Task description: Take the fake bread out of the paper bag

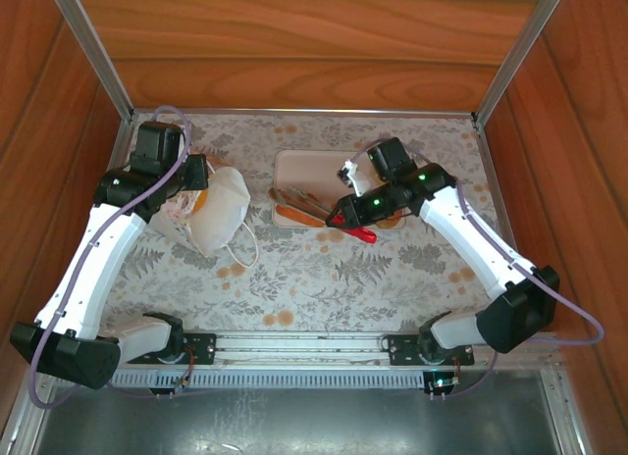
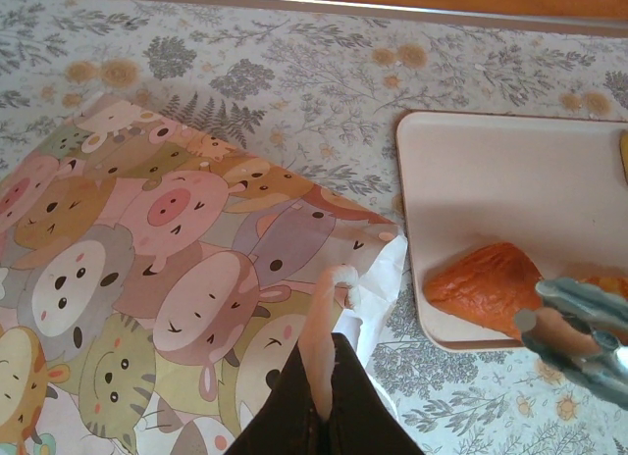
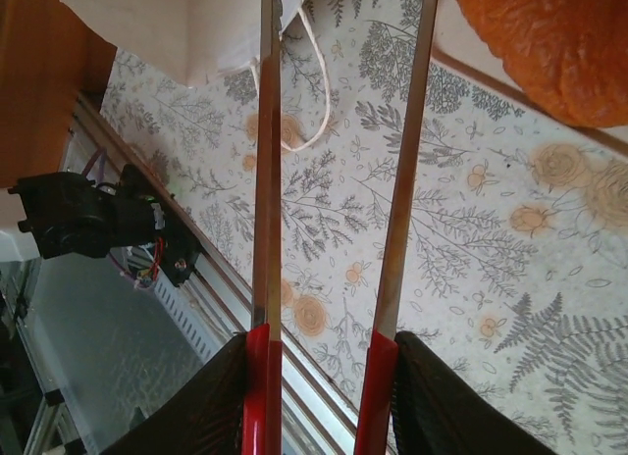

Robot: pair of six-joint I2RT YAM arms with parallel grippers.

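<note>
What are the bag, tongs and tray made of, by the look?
The paper bag looks like matte paper: creases, white edge, printed cartoon animals. The tongs: shiny bare-metal blades, glossy red handles, probably plastic-coated. The tray: smooth, even beige, likely plastic, though that's unsure.

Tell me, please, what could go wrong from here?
1. The left gripper pinches just a paper edge of the bag; pulling may tear it or let it slip.
2. The right gripper holds the tongs by their red handles; they could twist in the jaws.
3. The bread lies near the rim of the tray, where the tongs might nudge it off.
</note>
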